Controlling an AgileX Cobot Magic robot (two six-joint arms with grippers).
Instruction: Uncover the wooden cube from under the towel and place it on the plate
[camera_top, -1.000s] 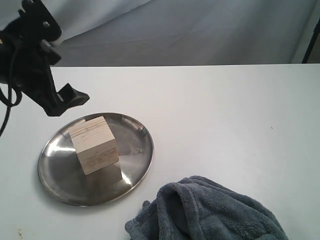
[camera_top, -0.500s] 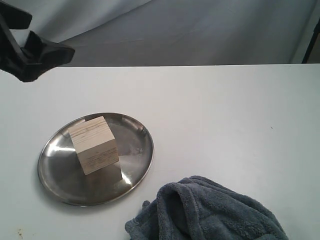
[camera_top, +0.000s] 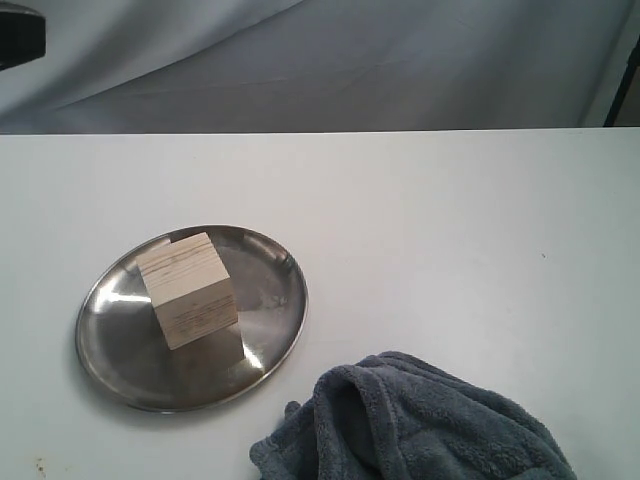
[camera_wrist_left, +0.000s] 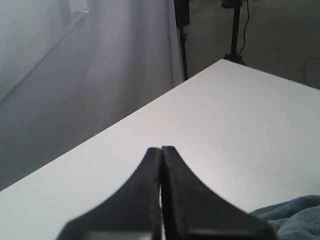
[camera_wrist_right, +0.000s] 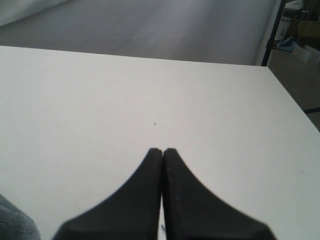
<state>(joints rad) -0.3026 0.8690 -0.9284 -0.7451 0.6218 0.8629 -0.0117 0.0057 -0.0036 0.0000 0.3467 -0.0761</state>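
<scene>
The pale, light-tan wooden cube (camera_top: 187, 290) with its lined grain sat fully uncovered on the round, shiny stainless-steel plate (camera_top: 125, 372), turned so that one corner faced the exterior camera. The plate lay on the left part of the flat white table (camera_top: 450, 220). The fluffy grey-blue plush towel (camera_top: 420, 425) lay crumpled in thick folds at the near edge of that view, to the right of the plate and near its rim (whether cloth and rim touched could not be told). The bottom of the frame cut it off.

The left gripper (camera_wrist_left: 161, 150) hung above the table, its two black fingers pressed together with nothing between them, and a corner of the towel showed past it. The right gripper (camera_wrist_right: 162, 151) likewise had its black fingers closed against each other, empty, over bare white tabletop. In the exterior view only a dark, blurred piece of hardware (camera_top: 20, 35) showed at the upper left corner, in front of the draped grey backdrop (camera_top: 400, 60).
</scene>
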